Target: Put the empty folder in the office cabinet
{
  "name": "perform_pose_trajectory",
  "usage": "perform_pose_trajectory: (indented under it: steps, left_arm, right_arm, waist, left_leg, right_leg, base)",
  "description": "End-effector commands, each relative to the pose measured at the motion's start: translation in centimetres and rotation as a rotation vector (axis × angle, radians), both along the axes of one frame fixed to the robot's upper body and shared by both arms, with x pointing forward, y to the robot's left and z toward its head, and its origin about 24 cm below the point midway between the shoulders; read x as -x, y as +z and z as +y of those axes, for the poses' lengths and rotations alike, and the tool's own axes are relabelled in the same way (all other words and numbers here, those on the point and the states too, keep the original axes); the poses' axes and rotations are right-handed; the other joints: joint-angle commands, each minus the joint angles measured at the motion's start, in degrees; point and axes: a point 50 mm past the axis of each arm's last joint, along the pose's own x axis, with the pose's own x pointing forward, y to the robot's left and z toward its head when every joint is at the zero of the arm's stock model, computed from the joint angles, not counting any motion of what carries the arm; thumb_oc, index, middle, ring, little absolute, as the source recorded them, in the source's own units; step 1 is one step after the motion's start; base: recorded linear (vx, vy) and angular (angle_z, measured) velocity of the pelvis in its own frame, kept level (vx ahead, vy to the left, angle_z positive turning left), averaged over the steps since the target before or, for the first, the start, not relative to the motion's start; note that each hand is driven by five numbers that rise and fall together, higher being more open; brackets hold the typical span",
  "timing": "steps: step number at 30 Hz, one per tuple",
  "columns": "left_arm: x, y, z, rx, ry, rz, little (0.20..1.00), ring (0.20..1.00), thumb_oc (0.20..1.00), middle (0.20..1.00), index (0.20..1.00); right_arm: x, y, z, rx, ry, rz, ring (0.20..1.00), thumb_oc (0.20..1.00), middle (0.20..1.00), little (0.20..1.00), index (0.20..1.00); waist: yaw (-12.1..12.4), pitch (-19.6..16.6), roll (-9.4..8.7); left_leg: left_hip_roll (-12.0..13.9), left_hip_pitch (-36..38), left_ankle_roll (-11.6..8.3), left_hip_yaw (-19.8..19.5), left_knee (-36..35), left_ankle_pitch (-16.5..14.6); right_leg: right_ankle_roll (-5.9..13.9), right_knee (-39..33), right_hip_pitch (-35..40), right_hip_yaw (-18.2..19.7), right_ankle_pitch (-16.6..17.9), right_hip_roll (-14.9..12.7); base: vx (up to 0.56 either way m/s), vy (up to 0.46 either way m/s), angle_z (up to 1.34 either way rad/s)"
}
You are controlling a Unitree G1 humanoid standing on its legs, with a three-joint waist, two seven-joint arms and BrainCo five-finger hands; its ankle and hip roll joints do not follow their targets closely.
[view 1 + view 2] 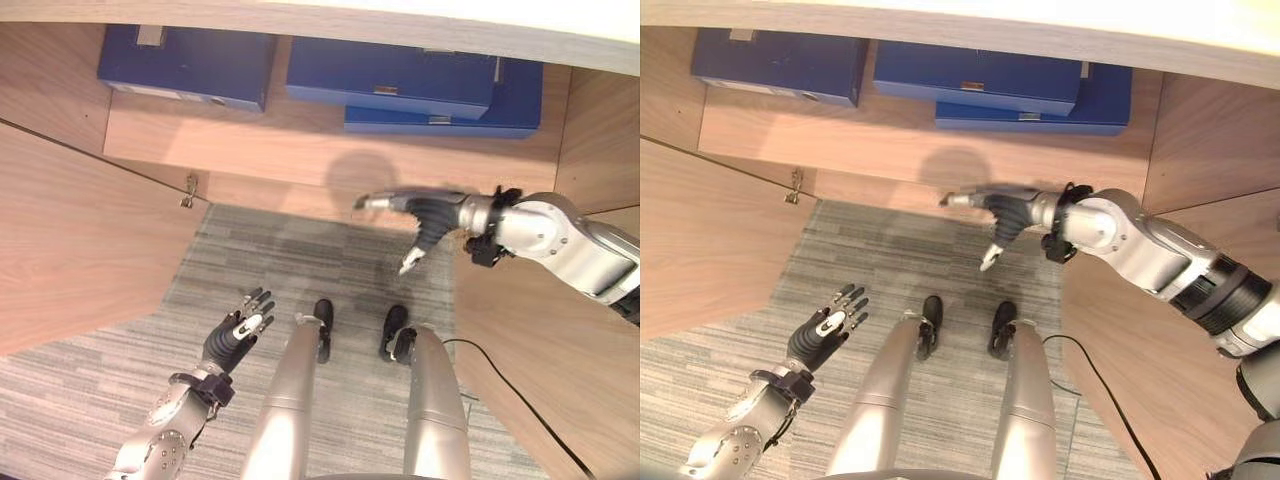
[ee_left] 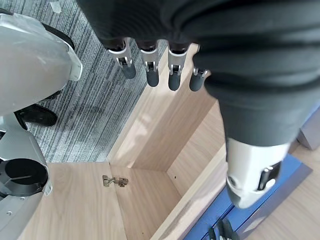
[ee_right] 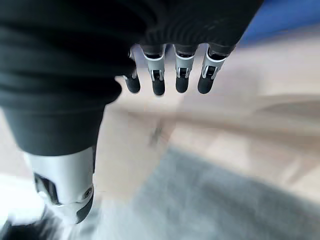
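With three blue folders [image 1: 390, 78] lying on the cabinet shelf [image 1: 300, 145], task looks about done.
Right hand [image 1: 425, 215] hovers empty at shelf edge, fingers straight; left hand [image 1: 235, 335] low over carpet [image 1: 300, 260], fingers relaxed, holding nothing. Doors open; maybe closing left.

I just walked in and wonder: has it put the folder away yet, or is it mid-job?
Looks nearly done: blue folders lie on the cabinet shelf, and the right hand and left hand are open and empty. The cabinet door stands open; closing it may remain.
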Motion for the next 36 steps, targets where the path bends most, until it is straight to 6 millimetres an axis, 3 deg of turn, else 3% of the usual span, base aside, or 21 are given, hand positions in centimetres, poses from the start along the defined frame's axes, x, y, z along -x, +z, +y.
perform_pose_trajectory:
  steps: [1,3,7,11,16,19,23,27,36]
  left_arm:
    - [1.1,0.0,1.4,0.002,0.108,-0.004,1.000,1.000,1.000,1.000,1.000]
    - [1.2,-0.2,1.5,-0.003,0.112,0.005,1.000,1.000,1.000,1.000,1.000]
    - [1.7,-0.8,1.5,-0.024,0.136,0.050,1.000,1.000,1.000,1.000,1.000]
    - [1.8,-0.9,1.6,-0.044,0.141,0.056,1.000,1.000,1.000,1.000,1.000]
    - [1.9,-0.8,1.6,-0.064,0.134,0.045,1.000,1.000,1.000,1.000,1.000]
    - [1.8,-0.7,1.6,-0.064,0.125,0.039,1.000,1.000,1.000,1.000,1.000]
    - [1.4,-0.3,1.5,-0.068,0.096,0.021,1.000,1.000,1.000,1.000,1.000]
    - [1.2,-0.1,1.4,-0.060,0.072,0.021,1.000,1.000,1.000,1.000,1.000]
    - [1.0,0.3,1.3,-0.058,0.025,0.018,1.000,1.000,1.000,1.000,1.000]
  right_arm:
    - [0.6,4.8,-2.5,-0.237,-0.118,-0.347,1.000,1.000,1.000,1.000,1.000]
    - [0.6,5.0,-3.5,-0.276,-0.172,-0.390,1.000,1.000,1.000,1.000,1.000]
    - [-0.3,5.0,-7.8,-0.521,-0.437,-0.551,1.000,1.000,1.000,1.000,1.000]
    - [-0.6,3.6,-9.2,-0.618,-0.561,-0.614,1.000,1.000,1.000,1.000,1.000]
    - [-2.9,1.4,-10.0,-0.723,-0.732,-0.609,1.000,1.000,1.000,1.000,1.000]
    - [-4.1,1.3,-10.4,-0.739,-0.786,-0.588,1.000,1.000,1.000,1.000,1.000]
    - [-6.6,2.6,-11.6,-0.766,-0.913,-0.549,1.000,1.000,1.000,1.000,1.000]
    - [-7.8,4.2,-12.8,-0.769,-0.993,-0.490,1.000,1.000,1.000,1.000,1.000]
    - [-7.3,7.2,-15.8,-0.740,-1.145,-0.460,1.000,1.000,1.000,1.000,1.000]
  waist:
    - [-0.6,0.5,0.20]
    - [-0.5,0.5,0.18]
    - [-0.8,0.7,0.89]
    - [-0.9,0.9,1.14]
    - [-0.2,1.4,1.80]
    - [0.2,1.7,1.99]
    - [1.8,1.7,2.19]
    - [3.0,1.6,2.46]
    - [4.6,0.8,2.90]
  left_leg:
    - [-0.1,-0.1,1.97,-0.9,-6.6,1.7]
    - [-0.1,-0.2,2.04,-0.9,-6.5,1.6]
    - [-0.2,-0.4,2.51,-0.7,-6.0,1.1]
    - [-0.3,-0.6,2.83,-0.5,-5.3,0.7]
    - [-0.3,-1.1,3.12,-0.2,-4.4,0.3]
    - [-0.3,-1.2,3.12,-0.2,-4.1,0.3]
    - [-0.4,-1.6,2.94,-0.1,-4.0,0.7]
    - [-0.3,-2.0,2.69,0.0,-3.6,1.0]
    - [-0.4,-3.1,2.36,0.1,-2.4,1.0]
  right_leg:
    - [1.06,-3.0,2.3,-0.6,0.5,-0.1]
    - [1.06,-2.9,2.3,-0.5,0.4,0.0]
    - [0.89,-2.5,2.1,-0.2,0.2,0.3]
    - [0.73,-2.1,2.0,-0.1,0.1,0.4]
    - [0.54,-1.5,1.9,0.1,0.4,0.6]
    - [0.54,-1.3,1.8,0.1,0.5,0.6]
    - [0.54,-1.2,1.5,0.2,0.7,0.5]
    - [0.33,-0.8,1.2,0.3,0.3,0.6]
    - [0.23,-0.2,0.6,0.1,0.0,0.2]
  base:
    - [0.00,0.000,0.00]
    - [0.00,0.003,-0.04]
    - [0.00,0.001,-0.02]
    - [0.00,0.002,-0.01]
    - [-0.01,0.005,-0.02]
    - [-0.01,-0.002,0.00]
    - [-0.01,-0.005,0.01]
    - [-0.01,-0.002,0.01]
    - [0.00,0.000,0.00]
